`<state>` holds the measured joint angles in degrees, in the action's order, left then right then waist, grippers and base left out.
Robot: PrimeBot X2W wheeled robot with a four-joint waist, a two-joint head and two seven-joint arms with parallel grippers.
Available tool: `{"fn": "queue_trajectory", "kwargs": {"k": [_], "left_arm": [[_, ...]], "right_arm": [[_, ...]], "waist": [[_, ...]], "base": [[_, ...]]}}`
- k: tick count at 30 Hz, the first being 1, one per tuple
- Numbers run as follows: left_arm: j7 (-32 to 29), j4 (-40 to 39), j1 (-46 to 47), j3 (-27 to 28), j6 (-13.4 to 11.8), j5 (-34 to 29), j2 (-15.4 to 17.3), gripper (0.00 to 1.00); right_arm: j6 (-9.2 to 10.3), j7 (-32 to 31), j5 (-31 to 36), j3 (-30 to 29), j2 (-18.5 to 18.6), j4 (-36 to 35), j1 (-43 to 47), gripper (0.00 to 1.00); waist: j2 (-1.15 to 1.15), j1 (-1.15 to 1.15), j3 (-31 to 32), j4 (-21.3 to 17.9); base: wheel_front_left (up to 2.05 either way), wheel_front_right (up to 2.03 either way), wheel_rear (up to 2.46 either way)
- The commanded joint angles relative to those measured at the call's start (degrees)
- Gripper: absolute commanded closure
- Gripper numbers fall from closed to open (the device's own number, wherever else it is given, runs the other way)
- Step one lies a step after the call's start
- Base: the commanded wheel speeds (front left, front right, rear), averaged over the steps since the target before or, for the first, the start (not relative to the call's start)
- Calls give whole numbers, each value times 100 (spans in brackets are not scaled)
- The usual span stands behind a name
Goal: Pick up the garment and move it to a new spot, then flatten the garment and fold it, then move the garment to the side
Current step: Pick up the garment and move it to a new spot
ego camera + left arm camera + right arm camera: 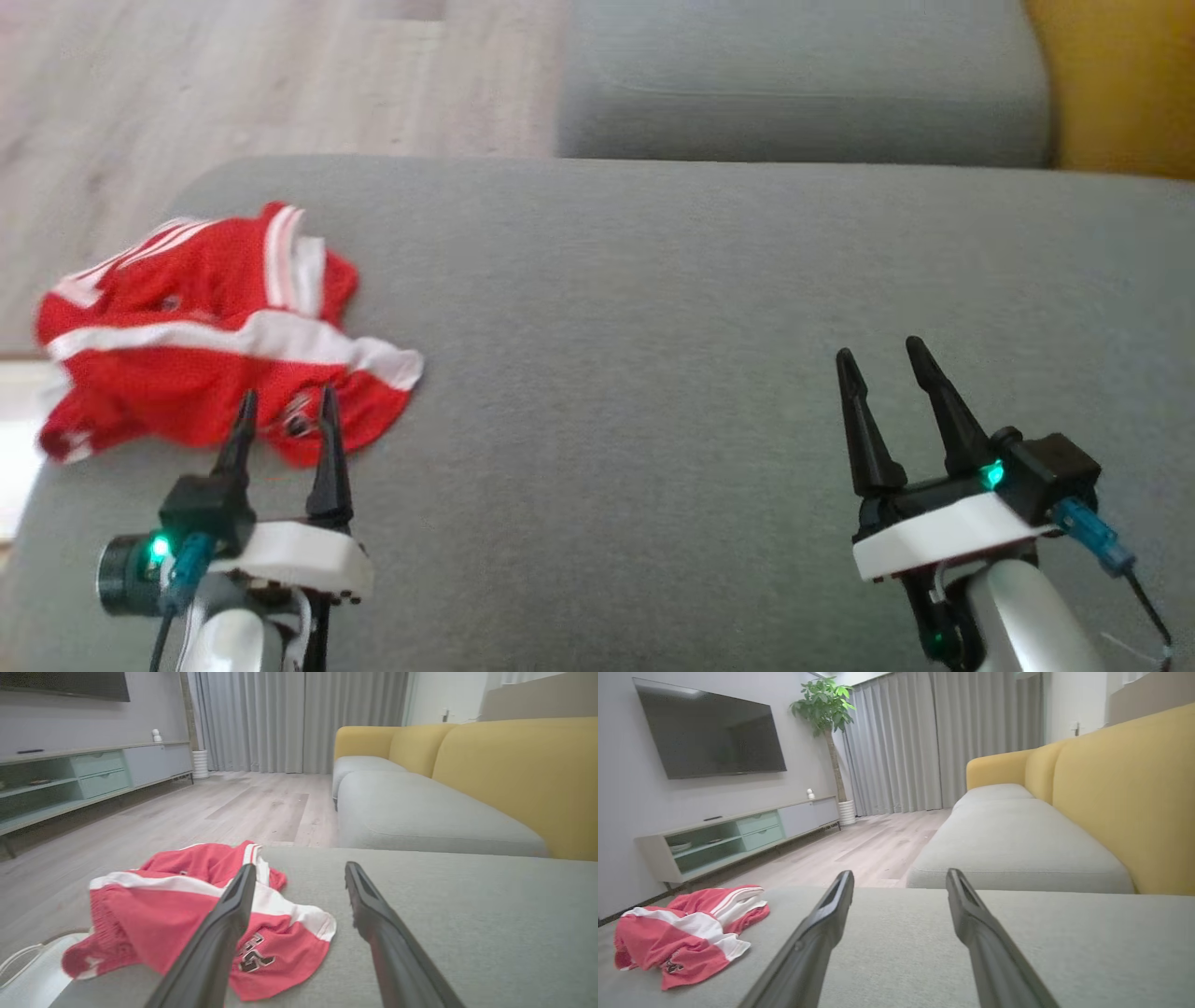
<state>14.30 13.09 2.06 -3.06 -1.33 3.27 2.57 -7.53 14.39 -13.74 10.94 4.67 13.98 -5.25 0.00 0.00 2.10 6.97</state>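
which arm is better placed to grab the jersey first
Left. The left gripper is open at the near edge of the crumpled garment; the right gripper sits well away across the grey cushion.

Place: home living room
Seating: yellow-backed sofa (pixel 1111 788) with grey cushions
Wall: mounted television (pixel 710 732) above low media cabinet (pixel 738 835)
Also: floor-length curtains (pixel 934 742); potted tree (pixel 826 714); wood-plank floor (pixel 868 844)
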Motion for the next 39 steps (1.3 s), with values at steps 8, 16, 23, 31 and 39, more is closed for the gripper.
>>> {"fn": "queue_trajectory", "kwargs": {"k": [8, 16, 23, 31, 39], "left_arm": [[70, -90, 231, 376, -6, 59, 102, 0], [70, 31, 218, 458, 22, 74, 110, 0], [5, 451, 524, 593, 129, 353, 139, 0], [-1699, 774, 2012, 905, 380, 821, 772, 0], [-3272, 2025, 3142, 1216, 600, 1326, 1504, 0]], "right_arm": [[4, 61, -151, 249, -23, -216, -130, 0], [4, 61, -199, 339, -57, -227, -106, 0], [4, 61, -231, 384, -47, -237, -125, 0], [4, 61, -221, 366, 77, -340, -225, 0], [4, 61, -229, 420, 131, -400, -483, 0]], "waist": [[0, 0, 83, 1050], [0, 0, 99, 1394], [0, 0, 46, 1386], [0, 0, -384, 1141], [0, 0, -971, 673]], "base": [[0, 0, 0], [0, 0, 0], [0, 0, 0], [0, 0, 0], [0, 0, 0]]}}
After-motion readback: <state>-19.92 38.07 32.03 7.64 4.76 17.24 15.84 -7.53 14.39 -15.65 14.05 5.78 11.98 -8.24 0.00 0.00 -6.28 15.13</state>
